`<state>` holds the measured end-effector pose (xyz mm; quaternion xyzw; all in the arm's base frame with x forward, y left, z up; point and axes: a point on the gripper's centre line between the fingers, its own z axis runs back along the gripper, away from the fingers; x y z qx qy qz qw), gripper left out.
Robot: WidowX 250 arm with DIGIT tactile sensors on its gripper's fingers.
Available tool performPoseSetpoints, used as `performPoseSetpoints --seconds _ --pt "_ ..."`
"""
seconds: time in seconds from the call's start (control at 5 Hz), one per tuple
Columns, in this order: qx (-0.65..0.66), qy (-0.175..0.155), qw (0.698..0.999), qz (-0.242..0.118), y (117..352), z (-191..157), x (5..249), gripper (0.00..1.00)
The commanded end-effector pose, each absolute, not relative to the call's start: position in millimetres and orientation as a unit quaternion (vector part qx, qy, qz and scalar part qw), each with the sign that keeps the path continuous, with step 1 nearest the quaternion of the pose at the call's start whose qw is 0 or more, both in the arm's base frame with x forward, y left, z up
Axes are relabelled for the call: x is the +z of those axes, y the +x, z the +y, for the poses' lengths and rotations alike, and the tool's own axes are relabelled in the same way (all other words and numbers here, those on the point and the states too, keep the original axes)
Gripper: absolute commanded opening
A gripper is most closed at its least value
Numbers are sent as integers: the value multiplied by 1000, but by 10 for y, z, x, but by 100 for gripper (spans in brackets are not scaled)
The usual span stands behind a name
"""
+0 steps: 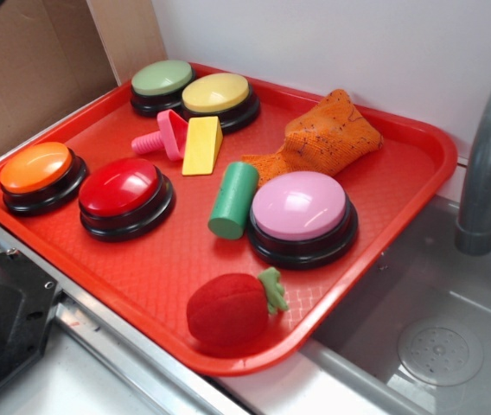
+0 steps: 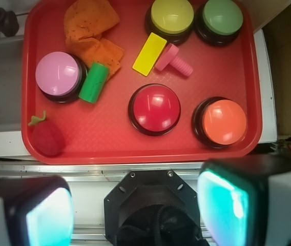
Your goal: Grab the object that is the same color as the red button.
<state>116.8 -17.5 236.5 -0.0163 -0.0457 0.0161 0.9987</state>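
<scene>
A red plush strawberry with a green felt leaf lies at the near corner of the red tray; in the wrist view the strawberry is at the tray's lower left corner. The red dome button on a black base sits at the tray's left; in the wrist view it is mid-tray. My gripper is open and empty, high above the counter edge short of the tray, its teal pads wide apart. The gripper does not show in the exterior view.
On the tray are an orange button, pink button, yellow button, green button, green cylinder, yellow wedge, pink screw and orange cloth. A sink with grey faucet lies right.
</scene>
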Motion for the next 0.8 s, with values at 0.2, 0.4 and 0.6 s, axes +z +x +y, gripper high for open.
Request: performPoseSetpoints --seconds 0.2,0.4,0.6 --pt "-54 -51 996 -58 1206 -430 2191 100" --pt "-99 -53 991 -71 1234 -707 1952 100" --pt "-170 -100 977 -77 1283 -1060 1573 100"
